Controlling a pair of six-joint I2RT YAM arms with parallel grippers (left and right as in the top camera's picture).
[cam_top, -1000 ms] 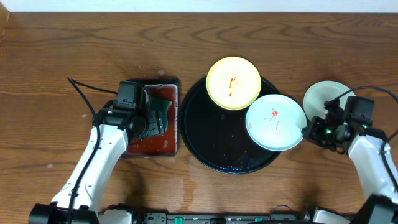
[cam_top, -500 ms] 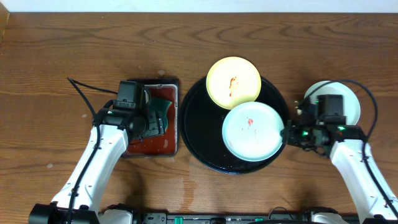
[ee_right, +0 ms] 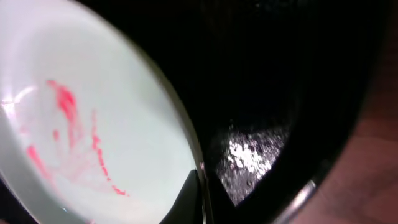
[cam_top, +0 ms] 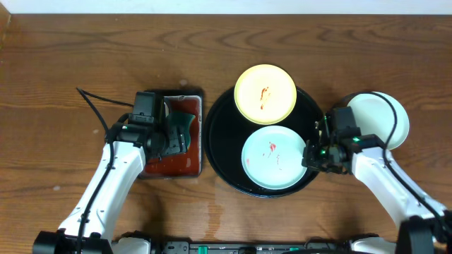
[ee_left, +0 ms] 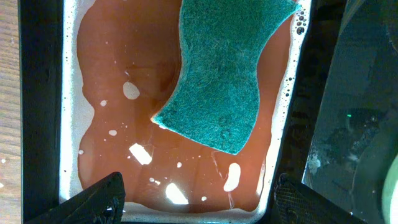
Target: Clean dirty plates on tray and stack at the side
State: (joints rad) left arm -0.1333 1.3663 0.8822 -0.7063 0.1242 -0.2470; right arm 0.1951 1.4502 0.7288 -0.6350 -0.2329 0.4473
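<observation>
Right gripper (cam_top: 311,156) pinched on right rim of smeared mint plate (cam_top: 274,156), lying inside black tray (cam_top: 224,134). Yellow plate (cam_top: 265,94) at tray's far edge. Left gripper (cam_top: 178,134) spread wide above green sponge (ee_left: 230,74).

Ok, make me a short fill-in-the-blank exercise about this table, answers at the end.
The sponge in the reddish liquid is ___ in colour.
The right gripper grips the mint plate by its ___.
Counting the yellow plate, the plates on the black tray number ___.
The left gripper hangs over the sponge with jaws ___.
Missing words: green; rim; two; open.
</observation>
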